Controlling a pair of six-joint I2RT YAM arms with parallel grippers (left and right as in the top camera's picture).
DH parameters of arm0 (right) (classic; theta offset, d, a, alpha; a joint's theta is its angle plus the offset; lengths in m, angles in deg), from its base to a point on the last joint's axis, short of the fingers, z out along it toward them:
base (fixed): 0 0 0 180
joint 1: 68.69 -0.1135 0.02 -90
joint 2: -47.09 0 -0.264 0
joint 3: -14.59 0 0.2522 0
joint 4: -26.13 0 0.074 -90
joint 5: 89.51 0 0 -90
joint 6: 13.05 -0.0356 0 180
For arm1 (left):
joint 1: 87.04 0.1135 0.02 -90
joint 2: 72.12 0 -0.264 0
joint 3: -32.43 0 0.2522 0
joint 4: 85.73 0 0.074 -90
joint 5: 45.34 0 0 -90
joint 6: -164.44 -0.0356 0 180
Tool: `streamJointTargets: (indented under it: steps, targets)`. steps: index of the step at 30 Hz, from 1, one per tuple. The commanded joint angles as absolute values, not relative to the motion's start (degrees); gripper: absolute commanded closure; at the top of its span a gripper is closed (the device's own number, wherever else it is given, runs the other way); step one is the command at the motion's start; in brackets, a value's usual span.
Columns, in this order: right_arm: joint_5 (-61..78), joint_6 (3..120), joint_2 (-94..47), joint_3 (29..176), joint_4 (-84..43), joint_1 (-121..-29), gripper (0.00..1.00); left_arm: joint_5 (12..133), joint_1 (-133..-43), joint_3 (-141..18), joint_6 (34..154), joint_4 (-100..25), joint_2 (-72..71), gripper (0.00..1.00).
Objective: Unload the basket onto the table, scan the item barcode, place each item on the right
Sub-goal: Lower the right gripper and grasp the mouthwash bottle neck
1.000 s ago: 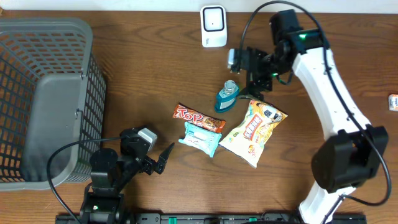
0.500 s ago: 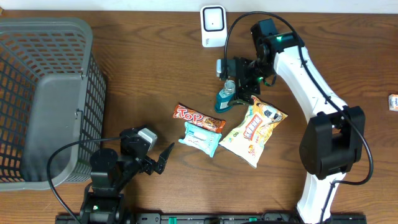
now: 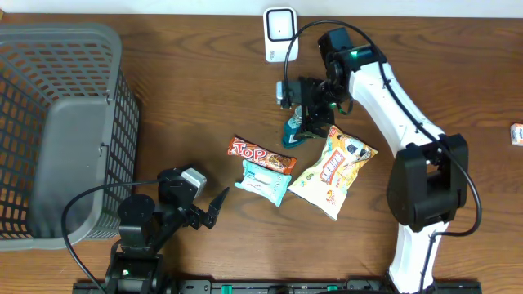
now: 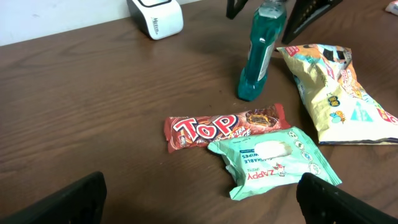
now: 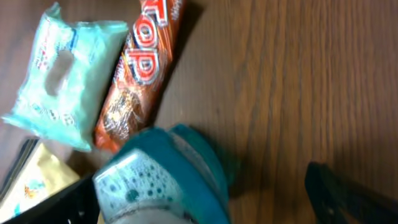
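Note:
A teal bottle (image 3: 292, 131) stands upright on the wooden table, above the other items. My right gripper (image 3: 304, 110) is open and down over it. In the right wrist view the bottle (image 5: 165, 180) sits between the jaws, close to the left finger (image 5: 65, 208), with a wide gap to the right finger (image 5: 351, 199). A white barcode scanner (image 3: 280, 34) stands at the table's far edge. My left gripper (image 3: 210, 211) rests open near the front edge, nothing between its fingertips. It faces the bottle (image 4: 260, 50) from afar.
A red Top chocolate bar (image 3: 261, 153), a mint wipes pack (image 3: 265, 181) and a yellow snack bag (image 3: 333, 173) lie just below the bottle. A grey mesh basket (image 3: 57, 122) fills the left side. A small packet (image 3: 516, 133) lies at the right edge.
My right arm has swung left and its open gripper has come over the teal bottle, now straddling it. The left arm and the items have not moved.

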State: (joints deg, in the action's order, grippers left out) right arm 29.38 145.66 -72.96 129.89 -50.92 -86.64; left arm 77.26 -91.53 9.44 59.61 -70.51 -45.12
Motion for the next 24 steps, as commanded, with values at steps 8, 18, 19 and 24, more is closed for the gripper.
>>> streamJointTargets:
  steps: [8, 18, 19, 24]
  targets:
    - [27.6, 142.1, -74.77, 129.84, -51.57, -87.58, 0.17, 77.0, -91.34, 9.83, 60.11, -70.66, -45.14, 0.02]
    - [28.74, 137.51, -74.69, 129.87, -52.62, -88.1, 0.57, 77.0, -91.34, 9.83, 60.11, -70.66, -45.14, 0.02]
    - [29.62, 136.81, -74.69, 129.87, -52.62, -88.21, 0.6, 77.0, -91.34, 9.83, 60.11, -70.66, -45.14, 0.02]
    - [33.0, 136.52, -74.69, 129.87, -51.94, -88.52, 0.62, 77.0, -91.34, 9.83, 60.11, -70.66, -45.14, 0.02]
